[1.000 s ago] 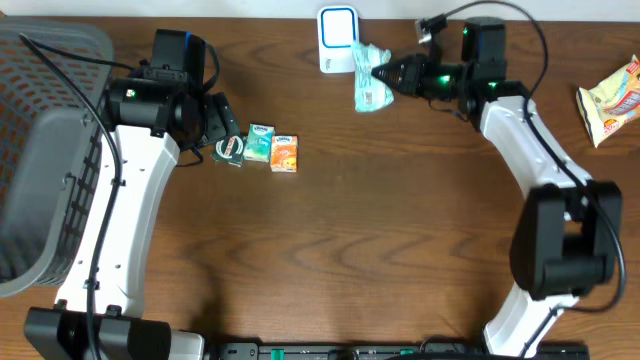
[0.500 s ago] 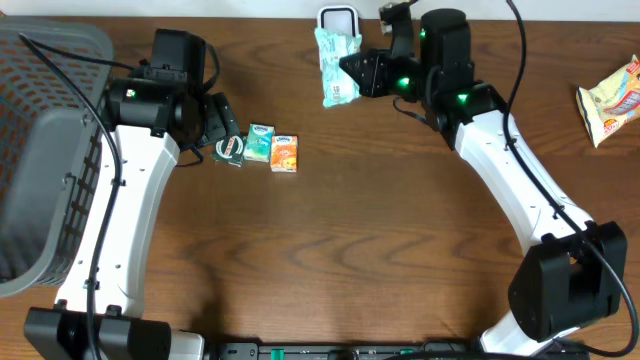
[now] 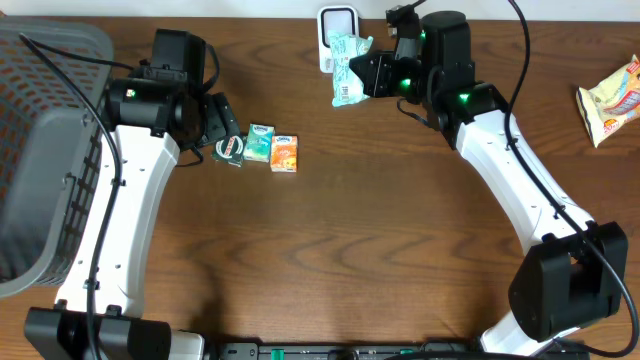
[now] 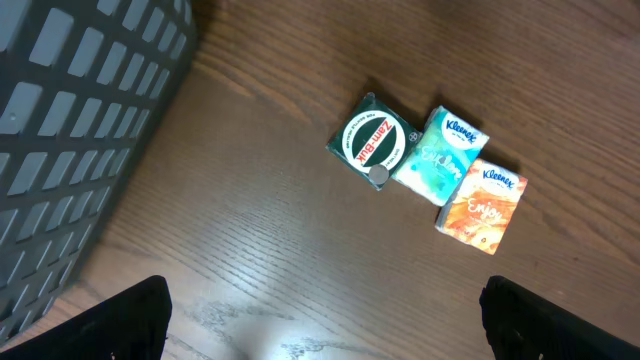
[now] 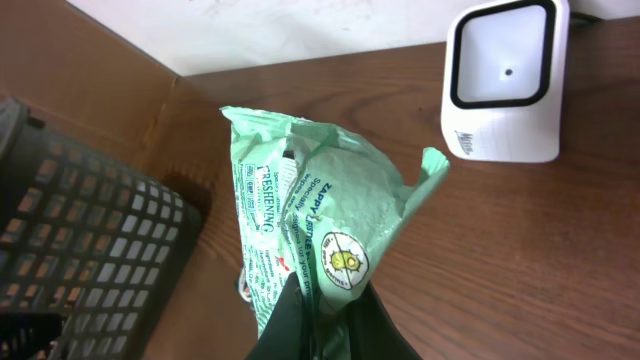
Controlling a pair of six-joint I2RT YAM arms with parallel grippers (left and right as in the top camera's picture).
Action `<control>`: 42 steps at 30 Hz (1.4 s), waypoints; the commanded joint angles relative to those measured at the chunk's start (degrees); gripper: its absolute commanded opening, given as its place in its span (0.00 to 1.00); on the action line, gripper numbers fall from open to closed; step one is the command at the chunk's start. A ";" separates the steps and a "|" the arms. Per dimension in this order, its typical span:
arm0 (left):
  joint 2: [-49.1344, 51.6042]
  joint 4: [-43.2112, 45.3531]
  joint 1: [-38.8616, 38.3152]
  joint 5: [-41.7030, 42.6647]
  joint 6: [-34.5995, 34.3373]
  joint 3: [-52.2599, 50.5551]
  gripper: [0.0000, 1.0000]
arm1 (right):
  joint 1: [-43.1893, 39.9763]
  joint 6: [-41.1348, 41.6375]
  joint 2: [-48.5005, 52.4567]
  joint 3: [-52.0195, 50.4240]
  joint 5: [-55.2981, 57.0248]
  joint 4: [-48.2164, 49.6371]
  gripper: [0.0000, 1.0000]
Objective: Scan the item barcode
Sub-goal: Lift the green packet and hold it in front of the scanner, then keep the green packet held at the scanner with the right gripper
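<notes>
We count one brown wood table [image 3: 330,250]. Three small packs [image 3: 260,143] lie by the left gripper [image 3: 220,125], spread wide, empty. One grey basket [image 3: 45,150]. Farther, right gripper [image 3: 368,75] clenches one green packet [image 3: 345,70] beside one white scanner [image 3: 338,20], white wall behind.

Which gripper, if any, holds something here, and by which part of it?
The right gripper is shut on the green packet, pinching the middle of one long side. The left gripper is open and holds nothing.
</notes>
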 commanded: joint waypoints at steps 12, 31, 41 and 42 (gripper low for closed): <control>0.20 -0.20 0.09 -0.52 -0.70 0.50 0.98 | 5.53 -8.35 1.27 0.68 43.54 -14.67 0.01; 0.20 -0.20 0.09 -0.52 -0.70 0.50 0.98 | 18.03 -21.00 20.39 1.20 70.97 -22.32 0.27; 0.20 -0.20 0.09 -0.52 -0.70 0.50 0.98 | 18.99 -17.62 9.05 10.47 53.81 -28.09 0.77; 0.20 -0.20 0.09 -0.52 -0.70 0.50 0.98 | 17.44 -17.64 8.22 11.10 52.81 -28.41 0.77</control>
